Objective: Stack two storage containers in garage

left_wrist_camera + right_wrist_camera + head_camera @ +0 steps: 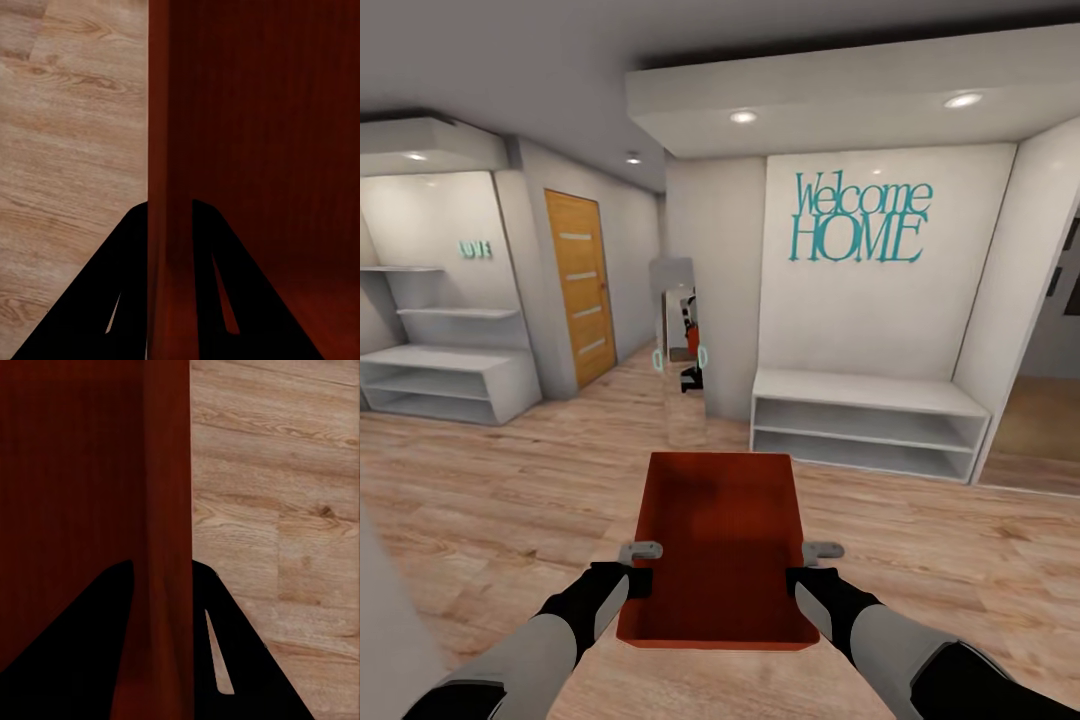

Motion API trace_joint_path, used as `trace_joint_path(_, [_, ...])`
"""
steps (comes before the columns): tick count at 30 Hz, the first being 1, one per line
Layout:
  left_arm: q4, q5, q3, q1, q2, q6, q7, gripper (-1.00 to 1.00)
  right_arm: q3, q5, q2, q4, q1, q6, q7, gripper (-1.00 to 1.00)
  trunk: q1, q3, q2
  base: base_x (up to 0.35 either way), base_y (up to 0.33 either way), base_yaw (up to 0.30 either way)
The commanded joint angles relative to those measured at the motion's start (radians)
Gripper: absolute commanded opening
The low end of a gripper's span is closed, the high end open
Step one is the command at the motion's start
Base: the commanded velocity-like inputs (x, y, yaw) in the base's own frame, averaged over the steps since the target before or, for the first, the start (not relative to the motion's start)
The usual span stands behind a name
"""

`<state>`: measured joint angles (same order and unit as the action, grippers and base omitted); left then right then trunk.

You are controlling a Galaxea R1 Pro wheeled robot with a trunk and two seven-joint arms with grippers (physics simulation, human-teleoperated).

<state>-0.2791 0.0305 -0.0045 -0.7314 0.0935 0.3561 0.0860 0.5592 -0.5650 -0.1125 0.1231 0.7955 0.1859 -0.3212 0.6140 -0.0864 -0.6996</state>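
You're carrying the bin over wood floor in a hallway, held between your end effectors, left and right each clamped on a side wall, so keep both level and matched while driving toward the garage

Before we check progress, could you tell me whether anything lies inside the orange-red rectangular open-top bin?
No, the orange-red rectangular open-top bin shows only its bare bottom.
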Motion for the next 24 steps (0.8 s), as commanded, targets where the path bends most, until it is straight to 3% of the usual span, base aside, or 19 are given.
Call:
trace_joint_path(1, [0.000, -0.017, 0.008, 0.000, 0.005, 0.007, 0.011, -1.00, 0.018, 0.024, -0.002, 0.003, 0.001, 0.008, -0.009, -1.00, 0.001, -0.002, -0.001, 0.321, 0.000, 0.000])
trace_joint_path(24, [0.000, -0.018, 0.008, 0.000, 0.005, 0.007, 0.011, -1.00, 0.018, 0.024, -0.003, 0.003, 0.001, 0.008, -0.009, -1.00, 0.001, -0.002, -0.001, 0.322, 0.000, 0.000])
